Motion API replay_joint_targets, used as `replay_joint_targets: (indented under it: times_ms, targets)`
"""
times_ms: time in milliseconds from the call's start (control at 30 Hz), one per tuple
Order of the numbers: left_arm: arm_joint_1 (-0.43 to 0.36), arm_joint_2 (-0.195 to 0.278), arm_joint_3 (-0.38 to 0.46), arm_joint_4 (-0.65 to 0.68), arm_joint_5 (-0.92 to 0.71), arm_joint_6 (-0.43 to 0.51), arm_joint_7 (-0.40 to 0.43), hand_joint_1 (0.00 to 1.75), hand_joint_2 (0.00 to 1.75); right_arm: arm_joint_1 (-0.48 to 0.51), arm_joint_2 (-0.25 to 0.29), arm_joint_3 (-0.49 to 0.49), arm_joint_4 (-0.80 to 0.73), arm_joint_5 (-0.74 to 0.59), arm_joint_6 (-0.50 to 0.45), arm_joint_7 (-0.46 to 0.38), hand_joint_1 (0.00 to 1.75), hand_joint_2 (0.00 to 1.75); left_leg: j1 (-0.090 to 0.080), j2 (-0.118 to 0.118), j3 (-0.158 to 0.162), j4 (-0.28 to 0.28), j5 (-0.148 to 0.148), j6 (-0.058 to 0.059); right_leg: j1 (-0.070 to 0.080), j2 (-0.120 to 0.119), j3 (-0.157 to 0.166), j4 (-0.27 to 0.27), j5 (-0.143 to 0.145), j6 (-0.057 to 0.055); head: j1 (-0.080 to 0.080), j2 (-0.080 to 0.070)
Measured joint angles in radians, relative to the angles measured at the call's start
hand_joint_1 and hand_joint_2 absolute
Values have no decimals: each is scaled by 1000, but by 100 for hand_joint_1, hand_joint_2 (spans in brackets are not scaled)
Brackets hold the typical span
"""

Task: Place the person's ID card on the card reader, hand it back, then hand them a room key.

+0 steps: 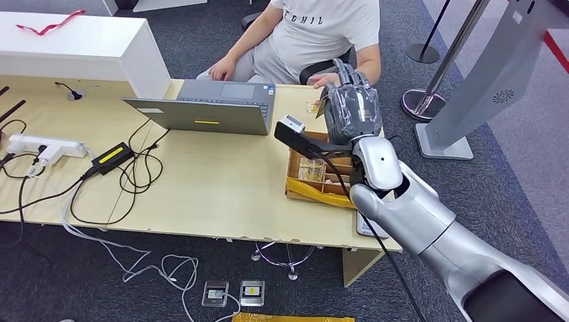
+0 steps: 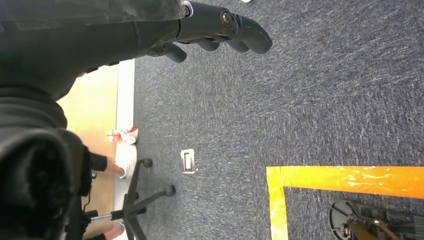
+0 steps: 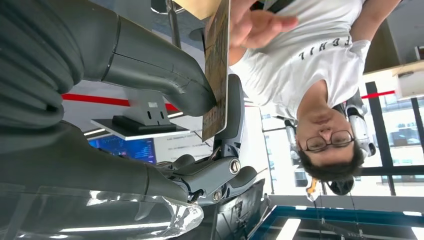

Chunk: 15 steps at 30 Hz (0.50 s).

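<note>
My right hand (image 1: 353,107) is raised over the desk's far right side, stretched toward the seated person (image 1: 322,33). It pinches a gold-brown patterned card (image 3: 216,75) between thumb (image 3: 165,70) and a finger (image 3: 231,120). In the head view the card (image 1: 313,106) sticks out to the left of the hand. The person's hand (image 3: 255,22) is at the card's far end, fingers near it. A cardboard box (image 1: 300,189) with similar cards in compartments sits under my forearm. My left hand (image 2: 220,27) hangs over the carpet, holding nothing, fingers loosely apart.
A small white device (image 1: 292,123) lies by the box. A grey laptop (image 1: 215,107) stands mid-desk, with a power strip (image 1: 40,146), adapter and cables at the left. A white cabinet (image 1: 74,47) is far left. A kiosk stand (image 1: 496,74) and barrier post (image 1: 429,94) stand on the right.
</note>
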<state>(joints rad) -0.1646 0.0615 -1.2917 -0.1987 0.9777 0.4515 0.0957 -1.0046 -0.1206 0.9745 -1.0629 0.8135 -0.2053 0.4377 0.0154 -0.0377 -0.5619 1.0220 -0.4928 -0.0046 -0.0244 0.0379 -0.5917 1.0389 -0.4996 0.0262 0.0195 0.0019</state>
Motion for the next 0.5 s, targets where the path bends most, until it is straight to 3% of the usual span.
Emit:
replay_joint_targets:
  times_ms: [500]
  targets:
    - [-6,0,-2,0,-15,-21,0,0,0,15,6,0,25,-75,-36,-34,175,175,0,0,0,0,0,0,0,0,0,0,0,0,0,0]
